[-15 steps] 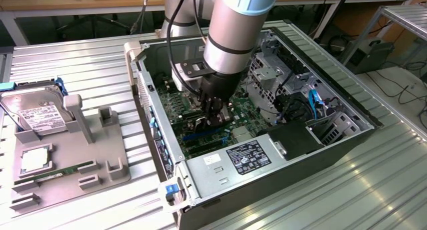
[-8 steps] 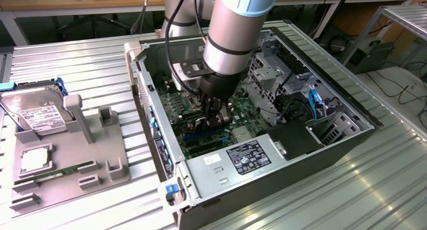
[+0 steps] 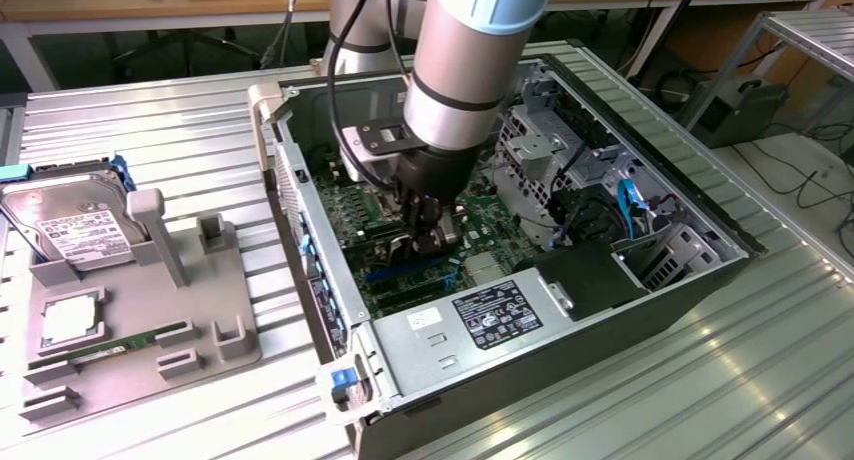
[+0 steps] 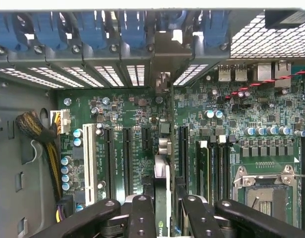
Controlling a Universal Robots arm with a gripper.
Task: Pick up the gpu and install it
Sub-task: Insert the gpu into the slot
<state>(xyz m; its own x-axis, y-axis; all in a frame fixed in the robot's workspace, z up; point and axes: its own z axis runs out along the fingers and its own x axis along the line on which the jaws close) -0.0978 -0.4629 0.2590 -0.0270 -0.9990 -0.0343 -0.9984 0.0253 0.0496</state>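
The gpu (image 4: 162, 171) shows edge-on in the wrist view, a thin dark card standing upright over the motherboard's (image 4: 227, 124) expansion slots. Its metal bracket (image 4: 163, 62) reaches up to the rear slot openings of the case. My gripper (image 4: 168, 201) is shut on the card, with one black finger (image 4: 142, 215) on each side of it. In the exterior view the gripper (image 3: 424, 242) is deep inside the open PC case (image 3: 667, 150), low over the motherboard, and the arm hides most of the card.
Blue slot latches (image 4: 93, 29) line the case's rear wall. A white slot (image 4: 89, 158) and a cable bundle (image 4: 33, 129) lie to one side, the CPU socket (image 4: 264, 191) to the other. The power supply (image 3: 494, 315) sits near the gripper. A hard drive (image 3: 74, 230) and RAM stick (image 3: 114, 342) rest on the grey fixture.
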